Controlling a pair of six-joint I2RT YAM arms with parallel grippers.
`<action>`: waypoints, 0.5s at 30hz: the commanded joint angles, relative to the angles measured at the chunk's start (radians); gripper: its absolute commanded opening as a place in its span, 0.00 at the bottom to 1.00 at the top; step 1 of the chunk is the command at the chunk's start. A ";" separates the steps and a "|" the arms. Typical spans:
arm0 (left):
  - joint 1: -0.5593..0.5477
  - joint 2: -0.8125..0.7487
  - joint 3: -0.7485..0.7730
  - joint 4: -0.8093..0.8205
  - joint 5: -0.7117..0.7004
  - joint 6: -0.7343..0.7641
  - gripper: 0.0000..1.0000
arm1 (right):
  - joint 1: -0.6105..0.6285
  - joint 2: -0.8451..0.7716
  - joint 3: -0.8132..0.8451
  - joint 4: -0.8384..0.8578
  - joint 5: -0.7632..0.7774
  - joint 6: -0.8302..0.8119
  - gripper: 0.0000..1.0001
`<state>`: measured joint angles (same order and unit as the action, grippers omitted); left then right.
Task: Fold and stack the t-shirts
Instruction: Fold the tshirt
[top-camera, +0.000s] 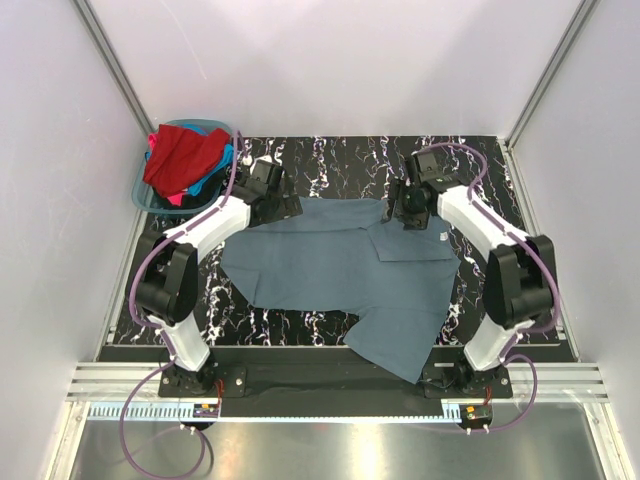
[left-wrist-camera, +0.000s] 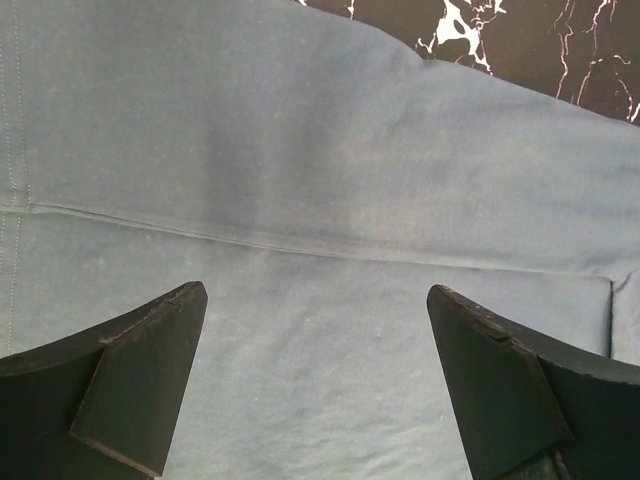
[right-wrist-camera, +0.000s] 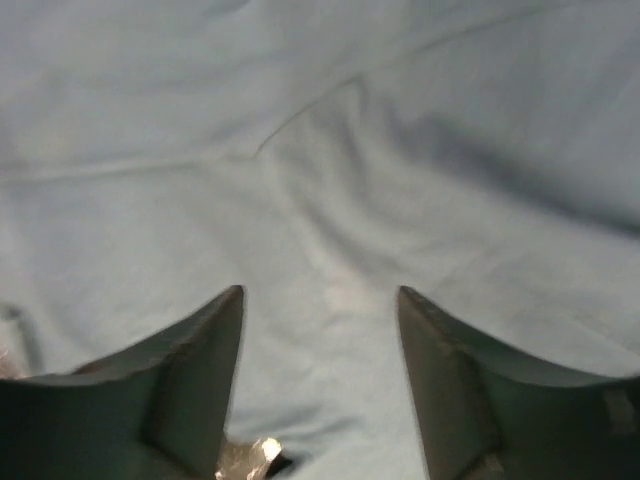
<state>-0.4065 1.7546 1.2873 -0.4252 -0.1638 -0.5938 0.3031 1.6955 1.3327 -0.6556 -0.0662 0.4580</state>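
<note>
A slate grey-blue t-shirt (top-camera: 340, 270) lies spread over the black marbled table, one part hanging toward the front edge. Its cloth fills the left wrist view (left-wrist-camera: 320, 150) and the right wrist view (right-wrist-camera: 320, 140). My left gripper (top-camera: 268, 192) hovers over the shirt's far left edge, jaws wide open with nothing between them (left-wrist-camera: 315, 300). My right gripper (top-camera: 412, 212) is over the shirt's far right part, open, with only flat cloth between its fingers (right-wrist-camera: 320, 295). Red, bright blue and pink t-shirts (top-camera: 182, 160) are piled in a basket.
The teal-blue plastic basket (top-camera: 145, 198) stands at the table's far left corner beside the left arm. White walls enclose the table on three sides. The table's front edge (top-camera: 300, 345) runs just ahead of the arm bases.
</note>
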 joint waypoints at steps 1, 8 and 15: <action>-0.006 -0.027 0.001 0.029 0.014 0.017 0.99 | 0.008 0.101 0.042 -0.024 0.114 -0.044 0.65; -0.009 -0.046 -0.029 0.031 -0.009 0.015 0.99 | 0.008 0.171 -0.039 0.031 0.114 -0.051 0.60; -0.009 -0.050 -0.042 0.029 -0.011 0.015 0.99 | 0.010 0.129 -0.102 0.033 0.069 -0.025 0.69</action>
<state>-0.4114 1.7546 1.2480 -0.4263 -0.1654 -0.5934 0.3031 1.8790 1.2434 -0.6449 0.0120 0.4248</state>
